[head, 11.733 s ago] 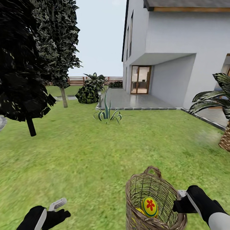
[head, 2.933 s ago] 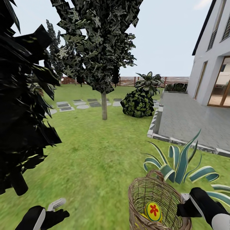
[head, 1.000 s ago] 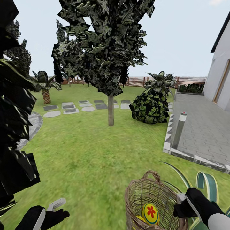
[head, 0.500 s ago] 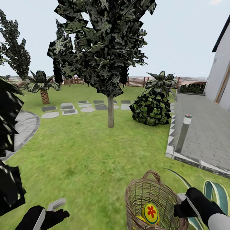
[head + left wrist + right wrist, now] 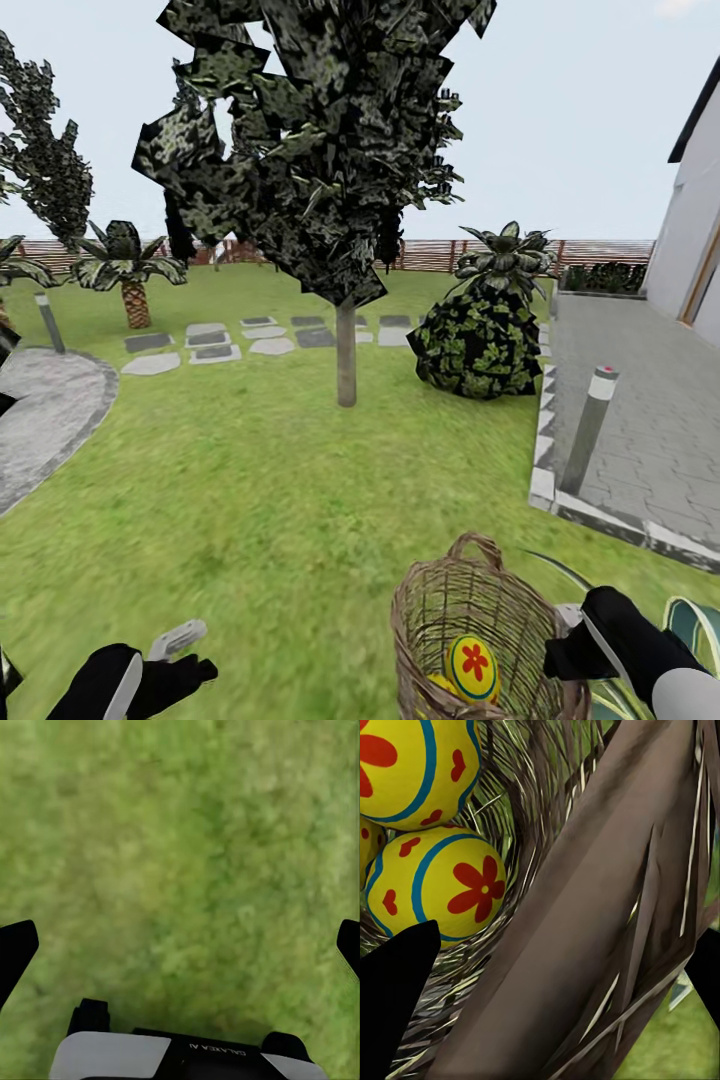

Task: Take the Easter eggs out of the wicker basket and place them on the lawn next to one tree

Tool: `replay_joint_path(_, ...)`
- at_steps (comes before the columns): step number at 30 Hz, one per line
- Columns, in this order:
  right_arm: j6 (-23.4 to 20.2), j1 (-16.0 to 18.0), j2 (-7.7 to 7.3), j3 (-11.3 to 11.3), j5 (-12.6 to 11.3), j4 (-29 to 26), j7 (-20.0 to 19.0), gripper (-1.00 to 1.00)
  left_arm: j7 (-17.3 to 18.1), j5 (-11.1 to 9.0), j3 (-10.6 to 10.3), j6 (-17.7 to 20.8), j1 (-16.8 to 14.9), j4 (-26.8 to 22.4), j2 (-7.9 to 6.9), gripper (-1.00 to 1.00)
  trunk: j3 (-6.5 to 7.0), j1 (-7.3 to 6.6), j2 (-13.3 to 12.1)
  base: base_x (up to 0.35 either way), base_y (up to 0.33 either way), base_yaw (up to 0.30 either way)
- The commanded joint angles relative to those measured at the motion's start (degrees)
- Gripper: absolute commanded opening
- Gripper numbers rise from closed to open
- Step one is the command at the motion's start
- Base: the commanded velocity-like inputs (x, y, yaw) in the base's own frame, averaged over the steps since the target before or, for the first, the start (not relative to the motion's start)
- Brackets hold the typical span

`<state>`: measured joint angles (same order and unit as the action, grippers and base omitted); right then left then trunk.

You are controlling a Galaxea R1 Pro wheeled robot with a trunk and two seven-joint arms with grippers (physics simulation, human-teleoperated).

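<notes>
The wicker basket [image 5: 470,620] hangs low at the right of the head view, above the lawn [image 5: 260,500]. My right gripper [image 5: 566,640] is shut on its rim. One yellow Easter egg [image 5: 472,668] with a red flower shows inside. In the right wrist view the gripper [image 5: 555,982] clamps the rim of the basket [image 5: 607,892], and two Easter eggs [image 5: 442,885] [image 5: 412,765] lie at the bottom, with the edge of a third beside them. My left gripper [image 5: 190,652] [image 5: 180,945] is open over bare grass. A tree [image 5: 346,355] with a thin grey-brown trunk stands ahead.
A dark bush [image 5: 480,340] stands right of the tree. A bollard [image 5: 590,430] marks the edge of the paved terrace [image 5: 650,420] on the right. Stepping stones [image 5: 210,340] and a round grey paving [image 5: 40,410] lie left, with a palm [image 5: 130,275] behind. Striped leaves [image 5: 690,620] sit by my right arm.
The camera has moved on: the dark foliage at the left has slid out of view and the bollard has shifted right. The basket stays in my right gripper; the left stays open.
</notes>
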<state>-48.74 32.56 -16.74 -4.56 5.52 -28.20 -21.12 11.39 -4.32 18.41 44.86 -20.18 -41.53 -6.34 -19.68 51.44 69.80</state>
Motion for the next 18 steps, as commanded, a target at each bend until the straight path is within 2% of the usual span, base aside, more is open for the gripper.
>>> replay_joint_path(1,-0.28,0.05,-0.05,-0.25,-0.16,-0.1,-0.5,-1.0,-0.05,-0.43,0.13,0.36,-0.04,-0.08,0.01,1.0,-0.07,0.04,0.04,0.337,0.0,0.0)
replay_joint_path(15,-0.22,0.05,0.03,-0.25,-0.13,-0.02,-0.5,-1.0,-0.06,-0.43,0.13,0.36,-0.04,-0.05,0.01,1.0,-0.07,0.04,0.04,0.337,0.0,0.0)
replay_joint_path(18,-0.22,0.05,0.04,-0.22,-0.14,-0.02,-0.42,-1.0,-0.05,-0.43,0.13,0.34,-0.04,-0.06,0.01,1.0,-0.07,0.04,0.04,0.337,0.0,0.195)
